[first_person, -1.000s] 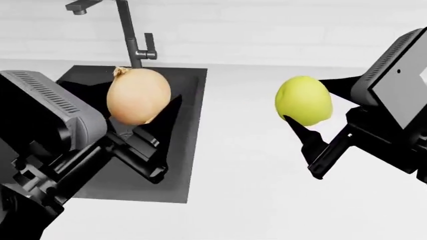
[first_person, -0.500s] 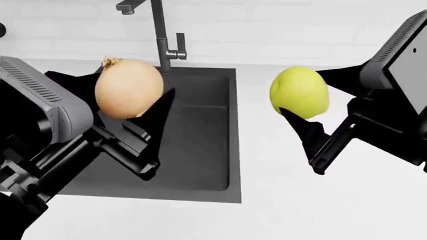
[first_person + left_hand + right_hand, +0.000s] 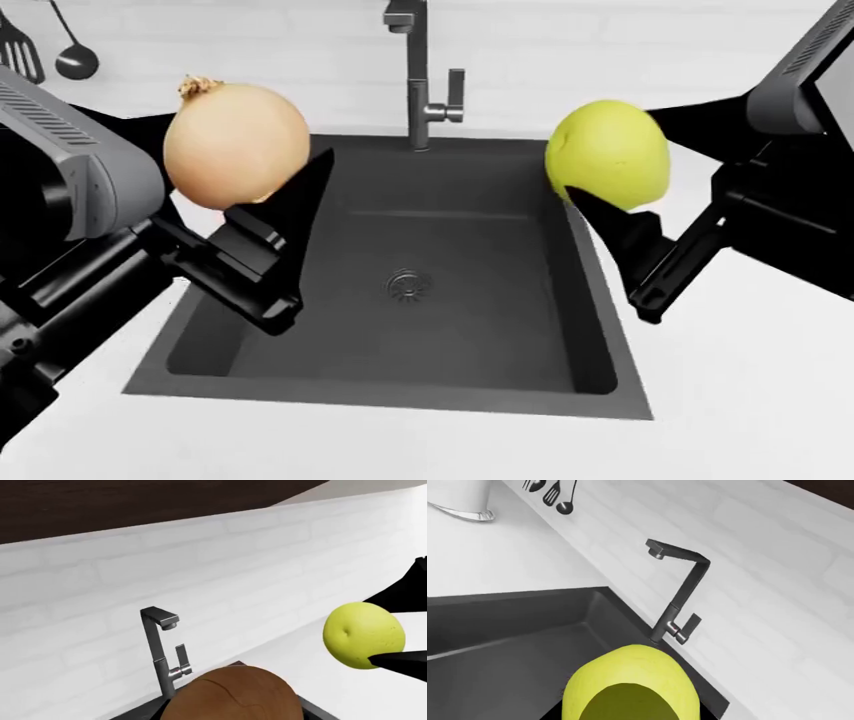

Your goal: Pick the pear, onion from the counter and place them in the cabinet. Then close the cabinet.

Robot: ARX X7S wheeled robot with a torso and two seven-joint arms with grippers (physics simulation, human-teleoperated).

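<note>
In the head view my left gripper (image 3: 238, 170) is shut on the tan-brown onion (image 3: 236, 147), held up in the air over the sink's left side. My right gripper (image 3: 617, 160) is shut on the yellow-green pear (image 3: 607, 154), lifted over the sink's right edge. The onion (image 3: 230, 695) fills the near part of the left wrist view, with the pear (image 3: 363, 635) visible beyond it. The pear (image 3: 630, 690) fills the near part of the right wrist view. The white counter (image 3: 747, 400) surrounds the sink. A dark cabinet underside (image 3: 133, 505) shows above the wall; its door is out of view.
A dark grey sink (image 3: 400, 290) with a drain lies below both grippers. A grey faucet (image 3: 420, 80) stands at its back edge against the white brick wall. Utensils (image 3: 54, 45) hang on the wall at far left. A white container (image 3: 460, 500) stands on the counter.
The head view has swung left: the sink and faucet slid right to the centre. Both grippers kept their holds, the onion and pear rising slightly in view.
</note>
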